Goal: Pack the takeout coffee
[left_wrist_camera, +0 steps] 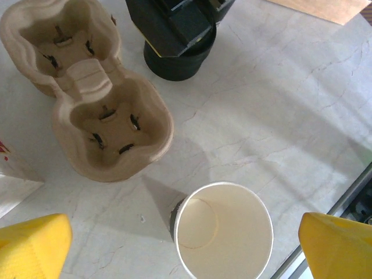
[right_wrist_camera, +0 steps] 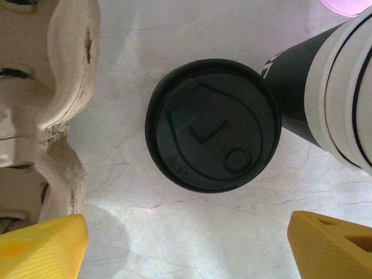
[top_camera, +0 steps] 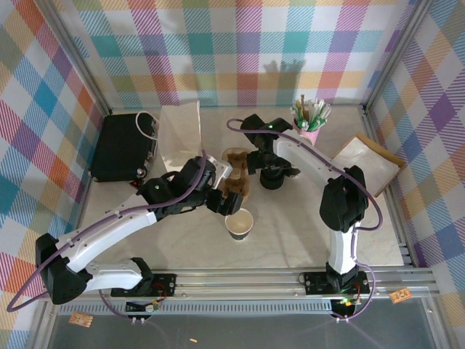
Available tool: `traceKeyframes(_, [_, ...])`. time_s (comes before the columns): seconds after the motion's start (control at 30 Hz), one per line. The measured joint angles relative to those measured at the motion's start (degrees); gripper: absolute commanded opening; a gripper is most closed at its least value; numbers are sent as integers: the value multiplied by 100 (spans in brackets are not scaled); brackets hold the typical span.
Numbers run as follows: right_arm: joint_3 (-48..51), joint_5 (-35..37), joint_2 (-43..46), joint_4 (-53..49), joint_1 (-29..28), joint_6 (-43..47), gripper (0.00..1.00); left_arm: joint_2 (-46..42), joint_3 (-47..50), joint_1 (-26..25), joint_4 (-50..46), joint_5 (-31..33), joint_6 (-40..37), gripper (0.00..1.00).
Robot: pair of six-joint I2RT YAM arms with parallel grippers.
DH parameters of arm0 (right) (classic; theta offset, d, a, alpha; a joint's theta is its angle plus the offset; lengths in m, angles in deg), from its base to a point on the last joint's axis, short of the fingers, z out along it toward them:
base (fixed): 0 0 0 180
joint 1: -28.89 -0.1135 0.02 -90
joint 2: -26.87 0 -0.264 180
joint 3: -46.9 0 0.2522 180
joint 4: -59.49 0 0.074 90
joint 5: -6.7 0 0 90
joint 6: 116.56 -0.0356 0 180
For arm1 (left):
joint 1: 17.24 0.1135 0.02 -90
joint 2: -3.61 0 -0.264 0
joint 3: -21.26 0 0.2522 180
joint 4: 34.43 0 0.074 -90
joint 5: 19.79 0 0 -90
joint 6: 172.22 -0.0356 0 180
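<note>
Left wrist view, paper cup: it stands upright on the bench with its mouth open. I can see nothing inside. It has no lid on, so I think the coffee is not ready to pack yet.
Where it is: near the front edge of the bench, close in front of the brown cup carrier but not touching it.
Black lid: round, lying flat on the bench with its top side up. It is just beside the carrier and apart from the cup. From the side it looks thick, so it may be more than one lid. I cannot tell.
Carrier holes: I can see two, and both are empty. I think the closed cup is meant to go down into one.
Left hand: it hangs right over the open cup. Its yellow fingers are spread wide, one on each side, and pinch nothing. I think it is there to hold the cup steady.
Right hand: it hangs right over the black lid. Its yellow fingers are spread wide too and hold nothing. It looks lined up to go down and take the lid.
Next, I guess: lid onto cup, then cup into carrier.
Farther out: a pink pot of sticks stands at the back, and a black box sits far left.
</note>
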Motion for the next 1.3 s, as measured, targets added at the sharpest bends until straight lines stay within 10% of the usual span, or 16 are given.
traceKeyframes(1.3, [-31, 289, -614, 190, 256, 22, 84, 22, 2, 0, -31, 15, -70, 99])
